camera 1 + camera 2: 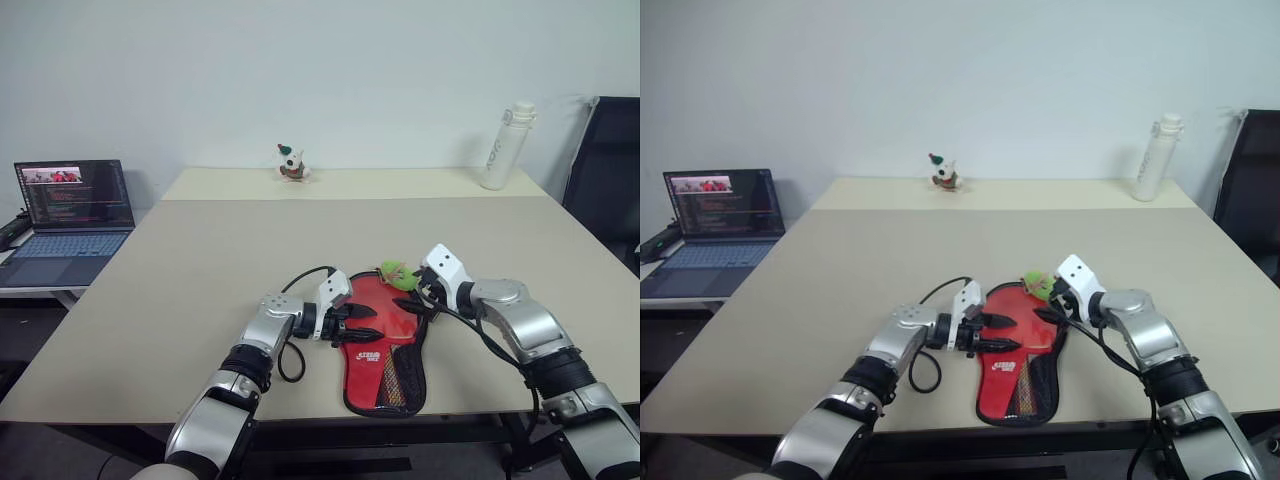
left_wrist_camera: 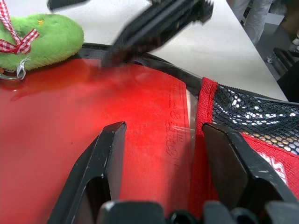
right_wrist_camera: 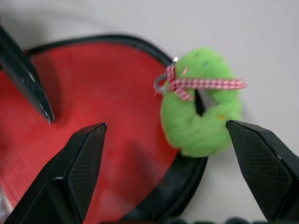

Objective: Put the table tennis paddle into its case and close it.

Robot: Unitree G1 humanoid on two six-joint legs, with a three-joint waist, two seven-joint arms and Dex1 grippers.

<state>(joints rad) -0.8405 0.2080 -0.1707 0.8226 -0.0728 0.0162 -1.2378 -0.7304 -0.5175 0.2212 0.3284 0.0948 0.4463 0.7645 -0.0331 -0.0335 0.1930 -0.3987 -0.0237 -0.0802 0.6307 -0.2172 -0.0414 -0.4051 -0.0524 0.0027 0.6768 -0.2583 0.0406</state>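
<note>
Case (image 1: 385, 375) lies at near table (image 1: 200, 260) edge, red paddle (image 1: 385, 310) face showing inside. Left hand (image 1: 365, 322) fingers part-open over paddle, apparently not gripping. Right hand (image 3: 168, 154) spread wide around green charm (image 3: 201, 116) at case rim.

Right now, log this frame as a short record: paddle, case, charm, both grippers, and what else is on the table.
paddle: table tennis paddle, red face up, lying inside the open case
case: case on the table's near edge, mesh pocket toward the robot, zip not closed
charm: green plush ring at the case's far rim
left gripper: left gripper open, over the paddle's face
right gripper: right gripper open, fingers either side of the plush ring
other: small figurine, white bottle, laptop on a side desk
</note>
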